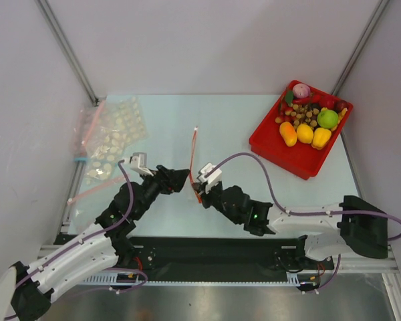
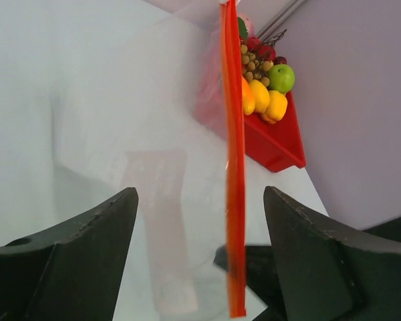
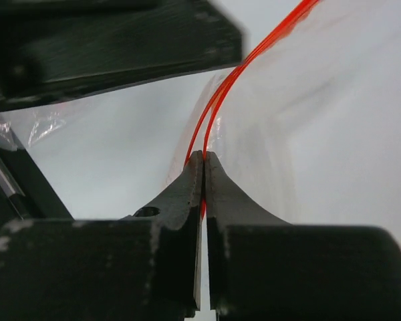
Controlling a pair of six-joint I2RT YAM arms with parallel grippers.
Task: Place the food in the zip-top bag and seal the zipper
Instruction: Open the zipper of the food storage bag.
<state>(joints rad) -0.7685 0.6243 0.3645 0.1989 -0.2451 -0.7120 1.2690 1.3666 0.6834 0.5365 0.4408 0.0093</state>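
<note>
The bag (image 2: 154, 140) is empty: nothing shows through its clear sheet in either wrist view. It sits mid-desk between the two arms, its zipper (image 1: 192, 160) running away from the bases as a thin red line.

The right claw (image 3: 203, 158) is closed hard on the near end of that strip, jaws pressed together with the red edge pinched between them. Just past the pinch the strip splits into two red lines that curve apart a little, so the mouth looks unsealed there; how far it gapes further along I cannot tell.

The left claw (image 2: 199, 191) stands wide open, one finger on each side of the strip, gripping nothing and, as far as the view shows, not touching it.

All the food (image 1: 307, 124) lies heaped in the red tray (image 1: 284, 155) at the far right of the desk (image 1: 160, 120), well apart from the bag. A pile of dotted bags (image 1: 113, 134) lies at the far left, out of play.

So I judge the task barely begun. One end of the bag is secured. Left to do: get a second hold to spread the mouth, carry the pieces over from the tray, drop them in, then run the strip shut along its length.
</note>
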